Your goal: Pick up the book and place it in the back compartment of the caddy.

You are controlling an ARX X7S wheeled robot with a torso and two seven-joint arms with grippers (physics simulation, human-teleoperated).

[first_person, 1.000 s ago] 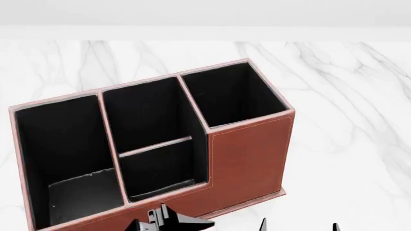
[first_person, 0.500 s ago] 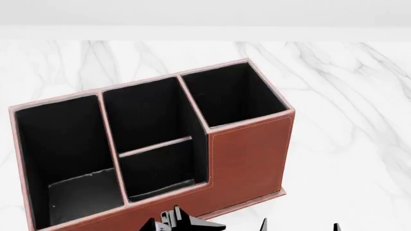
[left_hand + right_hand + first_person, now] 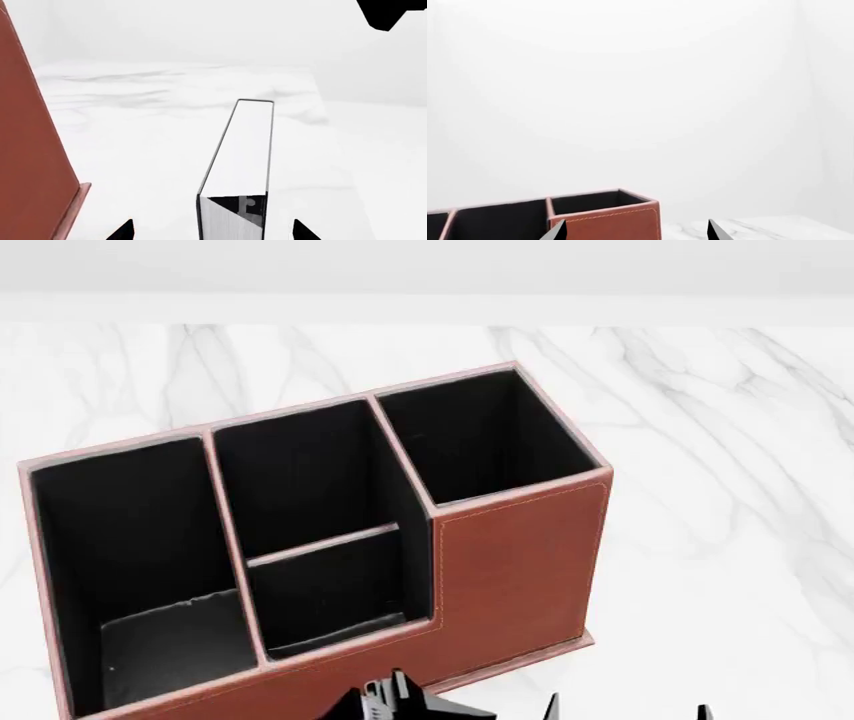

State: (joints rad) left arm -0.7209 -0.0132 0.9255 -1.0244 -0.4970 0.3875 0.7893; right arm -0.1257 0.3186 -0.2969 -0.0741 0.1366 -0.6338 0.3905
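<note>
Only the black tips of each tool show. In the left wrist view the left tool (image 3: 212,231) has its two tips spread wide, either side of the book (image 3: 239,165) and clear of its covers; whether anything grips the book lower down is cut off. The right tool (image 3: 635,231) is spread apart with nothing between its tips, raised beside the caddy (image 3: 514,560). From the head view the book is hidden. The caddy's cells look bare and black-lined, including the small shallow compartment (image 3: 327,590). The book stands on edge above the marble tabletop (image 3: 147,125), beside the caddy's wall, its long axis running away from the camera, white pages facing it.
</note>
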